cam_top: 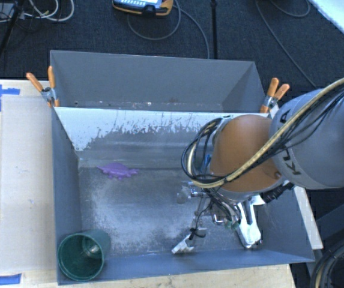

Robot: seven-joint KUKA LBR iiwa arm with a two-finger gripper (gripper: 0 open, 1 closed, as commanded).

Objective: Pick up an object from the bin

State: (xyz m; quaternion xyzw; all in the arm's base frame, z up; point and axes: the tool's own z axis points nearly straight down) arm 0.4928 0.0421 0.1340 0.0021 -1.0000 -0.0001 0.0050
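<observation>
My gripper (217,241) hangs low over the near right part of the bin floor, under the arm's orange cover. Its two fingers (184,246) stand spread apart, tips close to the floor, and nothing shows between them: it is open. A small flat purple thing (118,171) lies on the floor toward the far left, well away from the gripper. In the near left corner a dark green cup (81,255) lies with its mouth turned up toward the camera, also far from the fingers.
The arm reaches in over the bin's right rim, and its cover and cables hide the floor's right middle. The bin's sloping walls close in on the gripper at the near right. Bare floor stretches between the gripper and the two things.
</observation>
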